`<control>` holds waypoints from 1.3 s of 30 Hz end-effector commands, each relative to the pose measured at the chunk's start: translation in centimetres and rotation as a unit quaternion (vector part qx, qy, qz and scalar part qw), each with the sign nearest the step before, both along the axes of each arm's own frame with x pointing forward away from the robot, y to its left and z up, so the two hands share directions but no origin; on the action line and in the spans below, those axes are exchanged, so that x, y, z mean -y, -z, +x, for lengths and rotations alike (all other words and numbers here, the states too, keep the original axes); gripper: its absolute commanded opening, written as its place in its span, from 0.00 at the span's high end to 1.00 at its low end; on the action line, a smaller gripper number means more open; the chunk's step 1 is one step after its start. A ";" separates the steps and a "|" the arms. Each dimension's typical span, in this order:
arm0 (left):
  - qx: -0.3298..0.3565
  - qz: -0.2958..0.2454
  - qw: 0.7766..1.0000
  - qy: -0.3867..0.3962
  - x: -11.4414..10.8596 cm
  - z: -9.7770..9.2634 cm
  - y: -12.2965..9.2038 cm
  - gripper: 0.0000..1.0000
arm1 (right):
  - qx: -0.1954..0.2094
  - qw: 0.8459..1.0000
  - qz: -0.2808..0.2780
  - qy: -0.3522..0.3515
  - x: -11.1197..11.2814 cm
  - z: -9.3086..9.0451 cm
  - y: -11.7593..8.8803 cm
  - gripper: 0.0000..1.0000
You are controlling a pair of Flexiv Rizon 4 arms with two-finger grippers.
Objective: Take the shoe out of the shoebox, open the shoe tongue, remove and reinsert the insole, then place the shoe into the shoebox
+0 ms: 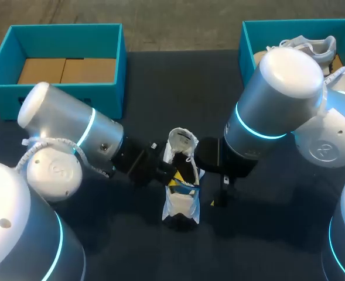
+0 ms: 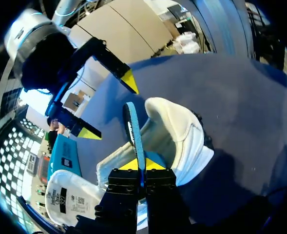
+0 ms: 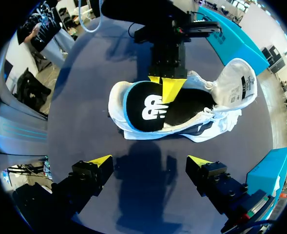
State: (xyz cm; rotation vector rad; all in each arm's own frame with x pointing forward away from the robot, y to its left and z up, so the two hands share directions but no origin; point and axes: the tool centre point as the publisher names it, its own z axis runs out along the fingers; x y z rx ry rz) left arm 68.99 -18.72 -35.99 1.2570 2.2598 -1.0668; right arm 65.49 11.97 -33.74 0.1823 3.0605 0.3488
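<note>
Table (image 1: 266,234), dark, bearing two teal boxes at its far edge: the left shoebox (image 1: 8,64), in which only a cardboard floor is seen, and the right shoebox (image 1: 245,41), in which a second shoe (image 1: 313,47) is lodged; the left arm (image 1: 72,126) and right arm (image 1: 272,99) are seen entering from either side and meeting at the middle. The shoe (image 1: 181,205) is stood on its sole between them, well apart from both boxes; its long axis is directed away from the robot, with the tongue folded out at the far end. The insole (image 3: 148,107), black with a blue edge, is laid along that same axis over the near, heel half of the opening, partly out of the shoe. The left gripper (image 2: 143,164) is pressed together on the insole from the shoe's left side, both yellow tips pinching it; the right gripper (image 3: 149,161) is held spread just beside the shoe's right flank, with nothing between its fingers. Whether the insole is being removed or returned cannot be told. Since insole and shoe are aligned, the coming move is judged to be a slide along that axis; it is judged to fall to the left arm, the nearer and the one gripping.
</note>
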 end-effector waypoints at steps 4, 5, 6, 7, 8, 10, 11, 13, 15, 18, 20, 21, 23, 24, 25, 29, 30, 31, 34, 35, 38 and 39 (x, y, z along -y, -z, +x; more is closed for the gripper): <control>0.002 0.004 1.000 -0.011 0.2 -0.7 0.6 1.00 | 0.001 1.000 -0.001 0.000 0.0 -0.1 0.1 0.00; -0.004 0.000 1.000 -0.010 0.2 -0.8 0.6 1.00 | 0.001 1.000 -0.001 0.000 0.0 -0.1 0.1 0.00; -0.004 -0.001 1.000 -0.010 0.2 -0.9 0.5 1.00 | 0.001 1.000 -0.001 0.000 0.0 -0.1 0.1 0.00; -0.004 -0.001 1.000 -0.010 0.2 -1.0 0.5 1.00 | 0.001 1.000 -0.001 0.000 0.0 -0.1 0.1 0.00; -0.006 -0.006 1.000 -0.011 0.1 -1.0 0.4 1.00 | 0.001 1.000 -0.001 0.000 0.0 -0.1 0.1 0.00; -0.014 -0.014 1.000 -0.012 0.0 -1.2 0.2 0.91 | 0.001 1.000 -0.001 0.000 0.0 -0.1 0.1 0.00; -0.023 -0.022 0.999 -0.013 0.0 -1.3 0.1 0.78 | 0.001 1.000 -0.001 0.000 0.0 -0.1 0.1 0.00; -0.037 -0.034 0.999 -0.015 -0.1 -1.5 -0.2 0.63 | 0.001 1.000 -0.001 0.000 0.0 -0.1 0.1 0.00; -0.056 -0.048 0.997 -0.016 -0.1 -1.6 -0.4 0.60 | 0.001 1.000 -0.001 0.000 0.0 -0.1 0.1 0.00; -0.074 -0.063 0.995 -0.018 -0.3 -1.8 -0.9 0.62 | 0.001 1.000 -0.001 0.000 0.0 -0.1 0.1 0.00; -0.083 -0.073 0.994 -0.019 -0.4 -1.9 -1.3 0.65 | 0.001 1.000 -0.001 0.000 0.0 -0.1 0.1 0.00; -0.090 -0.080 0.993 -0.019 -0.4 -1.9 -1.5 0.65 | 0.001 1.000 -0.001 0.000 0.0 -0.1 0.1 0.00; -0.098 -0.088 0.991 -0.020 -0.3 -2.1 -1.8 0.68 | 0.001 1.000 -0.001 0.000 0.0 -0.1 0.1 0.00; -0.101 -0.092 0.990 -0.021 -0.3 -2.1 -1.9 0.69 | 0.001 1.000 -0.001 0.000 0.0 -0.1 0.1 0.00; -0.105 -0.095 0.990 -0.021 -0.2 -2.1 -2.0 0.69 | 0.001 1.000 -0.001 0.000 0.0 -0.1 0.1 0.00; -0.119 -0.105 0.987 -0.017 0.3 -2.5 -2.5 0.69 | 0.001 1.000 -0.001 0.000 0.0 -0.1 0.1 0.00; -0.119 -0.105 0.987 -0.017 0.5 -2.6 -2.6 0.69 | 0.001 1.000 -0.001 0.000 0.0 -0.1 0.1 0.00; -0.118 -0.106 0.987 -0.016 0.7 -2.6 -2.6 0.67 | 0.001 1.000 -0.001 0.000 0.0 -0.1 0.1 0.00; -0.123 -0.111 0.986 -0.015 1.2 -2.8 -2.8 0.68 | 0.001 1.000 -0.001 0.000 0.0 -0.1 0.1 0.00; -0.124 -0.112 0.986 -0.016 1.4 -2.7 -2.8 0.68 | 0.001 1.000 -0.001 0.000 0.0 -0.1 0.1 0.00; -0.130 -0.112 0.985 -0.018 2.1 -2.8 -2.7 0.66 | 0.001 1.000 -0.001 0.000 0.0 -0.1 0.1 0.00; -0.131 -0.111 0.985 -0.018 2.2 -2.7 -2.6 0.66 | 0.001 1.000 -0.001 0.000 0.0 -0.1 0.1 0.00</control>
